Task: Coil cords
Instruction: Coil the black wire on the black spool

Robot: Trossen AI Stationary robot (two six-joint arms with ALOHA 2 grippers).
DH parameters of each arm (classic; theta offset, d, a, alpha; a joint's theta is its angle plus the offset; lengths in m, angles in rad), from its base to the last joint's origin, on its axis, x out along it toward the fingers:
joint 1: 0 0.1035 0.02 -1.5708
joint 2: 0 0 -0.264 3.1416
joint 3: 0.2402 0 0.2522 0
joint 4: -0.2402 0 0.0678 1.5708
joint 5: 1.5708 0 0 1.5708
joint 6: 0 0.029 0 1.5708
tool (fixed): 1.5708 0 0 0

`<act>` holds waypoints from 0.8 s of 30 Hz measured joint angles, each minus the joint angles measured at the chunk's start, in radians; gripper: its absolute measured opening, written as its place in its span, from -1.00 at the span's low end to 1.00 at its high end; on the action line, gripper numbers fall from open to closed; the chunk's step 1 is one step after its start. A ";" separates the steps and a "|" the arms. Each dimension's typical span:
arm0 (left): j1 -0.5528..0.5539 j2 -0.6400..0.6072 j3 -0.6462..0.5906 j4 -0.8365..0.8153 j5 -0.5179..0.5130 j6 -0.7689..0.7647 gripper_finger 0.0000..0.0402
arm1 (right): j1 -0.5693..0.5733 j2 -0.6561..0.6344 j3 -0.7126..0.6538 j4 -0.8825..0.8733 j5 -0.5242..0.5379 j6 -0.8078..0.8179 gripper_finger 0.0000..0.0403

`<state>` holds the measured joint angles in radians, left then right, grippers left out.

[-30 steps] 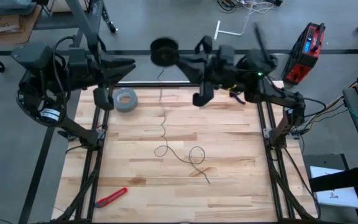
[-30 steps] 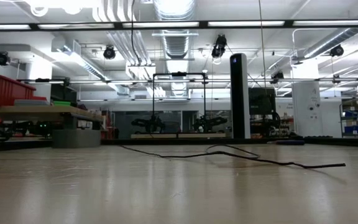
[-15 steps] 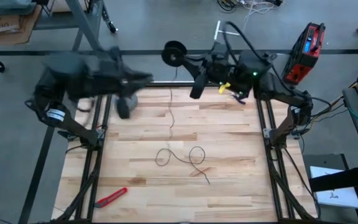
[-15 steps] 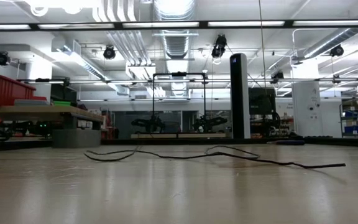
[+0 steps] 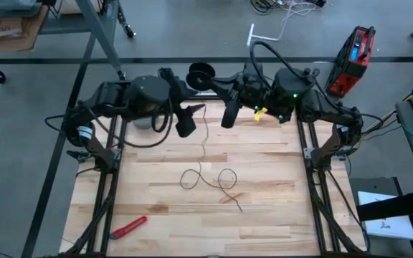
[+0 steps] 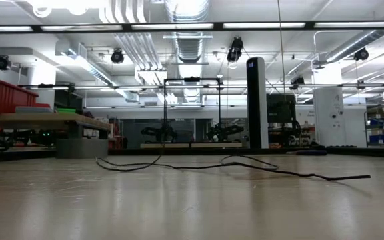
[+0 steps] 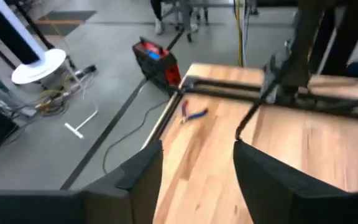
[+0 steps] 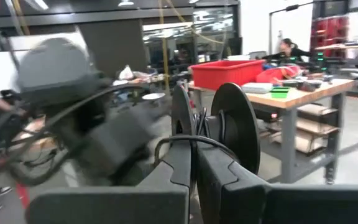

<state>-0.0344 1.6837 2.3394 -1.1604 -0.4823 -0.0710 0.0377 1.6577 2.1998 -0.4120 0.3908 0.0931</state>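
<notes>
The wooden tabletop (image 5: 264,186) stood on a grey floor (image 5: 20,208). The cord (image 5: 205,172) lay looped mid-tabletop. The right claw (image 5: 208,76) pinched the reel (image 5: 200,72) at the far edge; the left claw (image 5: 194,109) was spread, empty.

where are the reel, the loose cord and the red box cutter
reel (image 5: 201,72), high view, on its round black flange
loose cord (image 5: 226,178), high view, on a loop on the table
red box cutter (image 5: 128,227), high view, on its handle

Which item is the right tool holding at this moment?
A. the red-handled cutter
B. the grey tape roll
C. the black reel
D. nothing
C: the right tool is shut on the black reel, held up at the table's far edge, and the right wrist view shows the reel between its fingers.
</notes>
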 joint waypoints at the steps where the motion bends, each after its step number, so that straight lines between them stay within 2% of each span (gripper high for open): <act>1: 0.002 0.002 0.000 0.024 0.015 0.005 -0.04 | 0.005 0.000 0.000 -0.004 0.001 -0.001 -1.00; 4: 0.002 0.004 0.001 0.099 0.120 0.011 -0.05 | 0.014 0.000 0.000 -0.005 0.006 -0.005 -1.00; 8: 0.001 0.004 0.001 0.198 0.221 0.018 -0.18 | 0.018 0.000 0.000 -0.007 0.003 -0.002 -1.00; 11: 0.002 0.000 0.001 0.219 0.228 0.035 -0.42 | 0.024 0.000 0.000 -0.010 0.004 -0.002 -1.00; 14: 0.000 -0.009 0.001 0.209 0.218 0.034 -0.83 | 0.028 0.000 0.000 -0.011 0.006 -0.006 -1.00; 15: -0.006 -0.015 0.001 0.207 0.204 0.038 -0.91 | 0.029 0.000 0.000 -0.016 0.006 -0.007 -1.00; 22: -0.041 -0.143 0.014 0.241 0.179 0.088 -0.99 | 0.032 -0.009 0.000 -0.131 0.029 0.041 -1.00; 24: -0.030 -0.175 0.014 0.254 0.143 0.084 -1.00 | 0.035 -0.010 0.000 -0.140 0.028 0.048 -1.00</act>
<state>-0.0648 1.5086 2.3539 -0.9061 -0.3388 0.0134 0.0732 1.6482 2.1998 -0.5517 0.4192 0.1406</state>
